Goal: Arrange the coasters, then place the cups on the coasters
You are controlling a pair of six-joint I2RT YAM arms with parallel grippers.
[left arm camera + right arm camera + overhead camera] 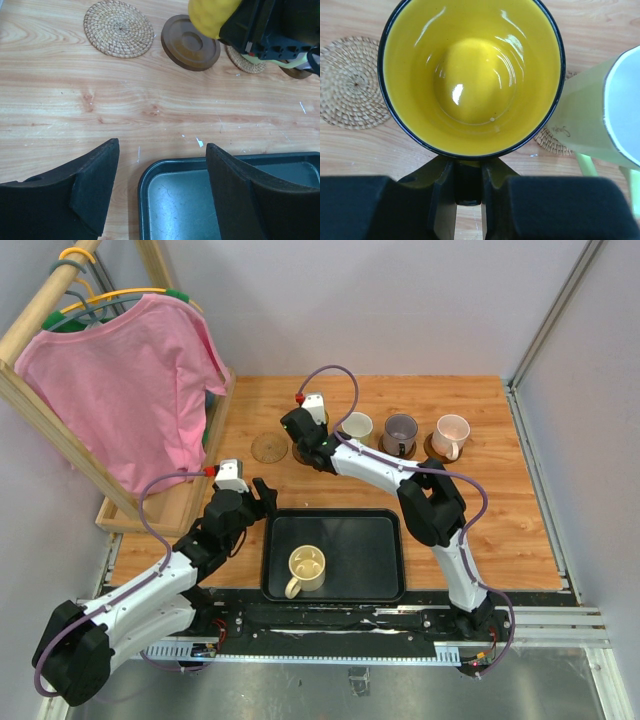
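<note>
Top view: right gripper (300, 430) reaches to the far middle of the table (500, 530), at the left end of a row of cups. Right wrist view: right gripper (468, 192) jaws narrow, pinched on the dark handle of the yellow cup (472, 75); cup upright, mouth up, nothing inside. Left wrist view shows the yellow cup (212, 15) over the far edge of the brown coaster (190, 42); cannot tell if it touches it. Tan coaster (119, 28) lies bare just left of the brown one, apart from it; same tan coaster (270, 448) in the top view, left of the right gripper.

Green cup (605, 110) sits just right of the yellow cup on a second tan coaster (550, 140), part of which shows under it. Next in the row, to the right: purple cup (401, 430), then pink cup (451, 433), each upright on a dark coaster, handles toward the near side. Cream cup (306, 568) stands upright in the black tray (380, 585) at the near edge, left half of it, handle to the near left.

Left gripper (265, 495) is near the tray's far left corner, jaws wide, holding nothing. Left wrist view: left gripper (162, 145) fingers (95, 190) spread over the tray (165, 210) corner and bare wood.

Pink shirt (130, 380) hangs on a wooden rack (40, 320) at the far left.
</note>
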